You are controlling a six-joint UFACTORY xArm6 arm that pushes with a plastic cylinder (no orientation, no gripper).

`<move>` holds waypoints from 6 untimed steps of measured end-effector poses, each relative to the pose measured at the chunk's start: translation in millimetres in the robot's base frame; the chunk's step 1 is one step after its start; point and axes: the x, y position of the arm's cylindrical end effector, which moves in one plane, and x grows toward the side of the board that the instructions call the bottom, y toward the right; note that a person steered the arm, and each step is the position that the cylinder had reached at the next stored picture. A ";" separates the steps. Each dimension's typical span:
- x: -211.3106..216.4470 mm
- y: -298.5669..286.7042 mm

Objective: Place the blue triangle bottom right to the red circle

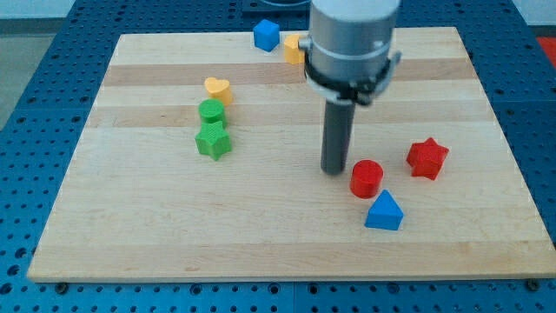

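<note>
The blue triangle lies on the wooden board, just below and slightly right of the red circle, close to it or touching. My tip stands on the board just left of the red circle, a small gap away, and up-left of the blue triangle.
A red star lies right of the red circle. A green star, a green circle and a yellow heart cluster at the left. A blue cube and a yellow block sit at the top edge, the yellow partly hidden by the arm.
</note>
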 end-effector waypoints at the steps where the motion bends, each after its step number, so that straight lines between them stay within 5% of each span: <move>1: 21.5 69.0; 3: 36.5 -21.0; 5: 79.7 114.0; 6: 93.0 74.0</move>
